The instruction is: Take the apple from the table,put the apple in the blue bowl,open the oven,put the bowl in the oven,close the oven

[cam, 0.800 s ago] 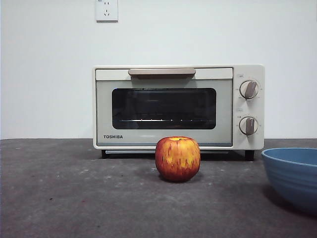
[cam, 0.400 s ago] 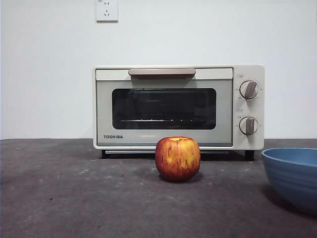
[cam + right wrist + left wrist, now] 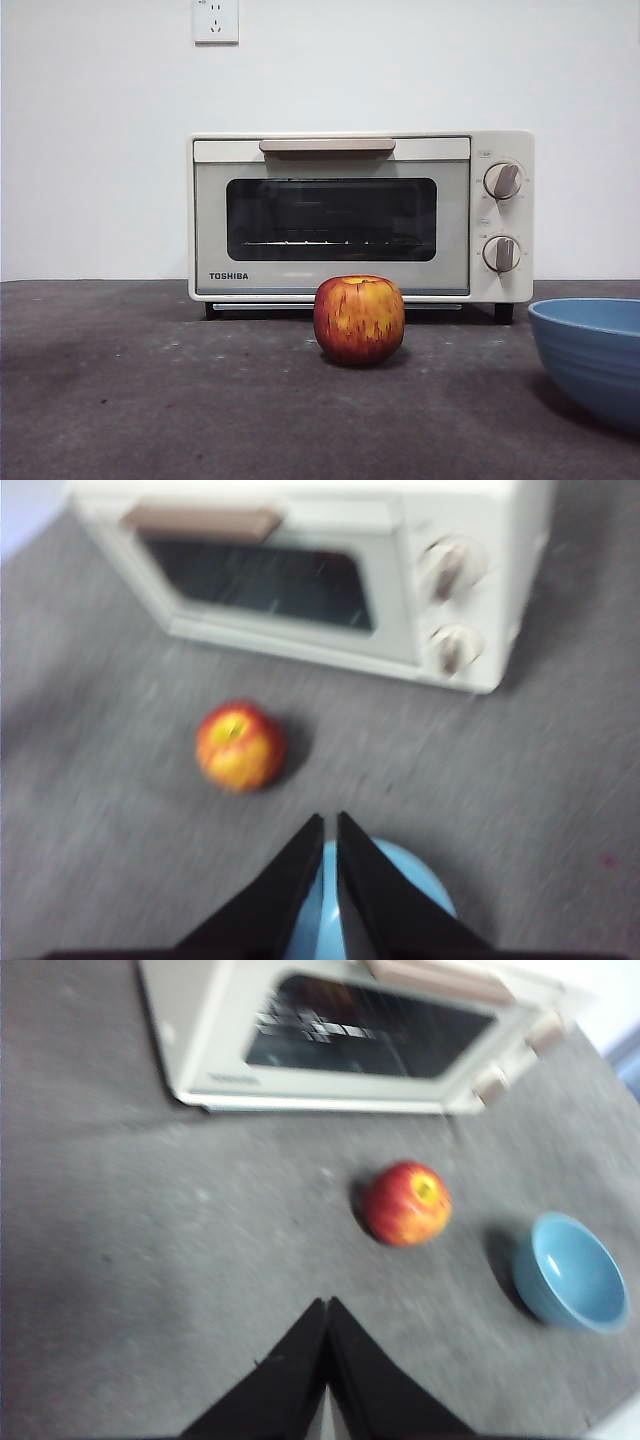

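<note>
The apple (image 3: 359,320) (image 3: 406,1203) (image 3: 239,745) rests on the table (image 3: 150,400) just in front of the oven (image 3: 360,215) (image 3: 340,1035) (image 3: 320,570), whose door is closed. At the front view's right edge stands the blue bowl (image 3: 590,355) (image 3: 572,1272) (image 3: 395,880), with nothing inside it. My left gripper (image 3: 327,1305) hovers shut high above the table, well short of the apple. My right gripper (image 3: 330,820) is shut too, hanging over the bowl. Neither gripper appears in the front view.
A white wall with a power socket (image 3: 215,20) stands behind the oven. Bare table stretches to the left of the apple and in front of it.
</note>
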